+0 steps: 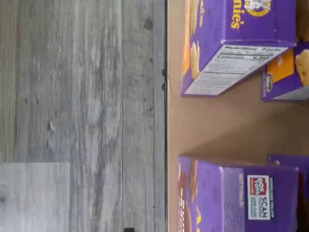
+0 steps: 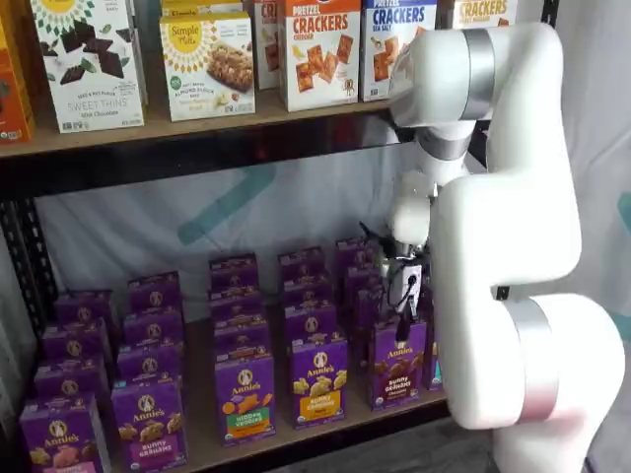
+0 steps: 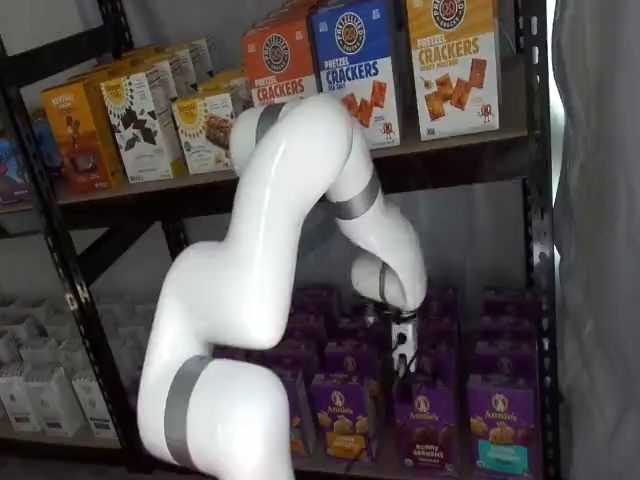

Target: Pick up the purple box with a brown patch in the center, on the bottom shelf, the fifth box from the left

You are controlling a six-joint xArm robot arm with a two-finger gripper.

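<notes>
Approach under way, nothing picked yet
Gripper (image 2: 402,320) hangs spread wide above the purple box (image 2: 398,363) on the bottom shelf (image 2: 286,443); descent, grasp, lift remain

Neighbouring cartons (image 2: 317,380) flank the purple box (image 2: 398,362) closely; open room above it.

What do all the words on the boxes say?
"Annie's", "bunny grahams": purple box, under the tool.
"Annie's": its yellow-band neighbour.
"PRETZEL CRACKERS": orange box.
"CRACKERS": blue box and yellow box.
"Simple Mills": top-shelf box.
"SWEET THINS": white box.
"Nutrition Facts": carton side, wrist view.
"SCAN": sticker.
Smaller print is too blurred to read.
</notes>
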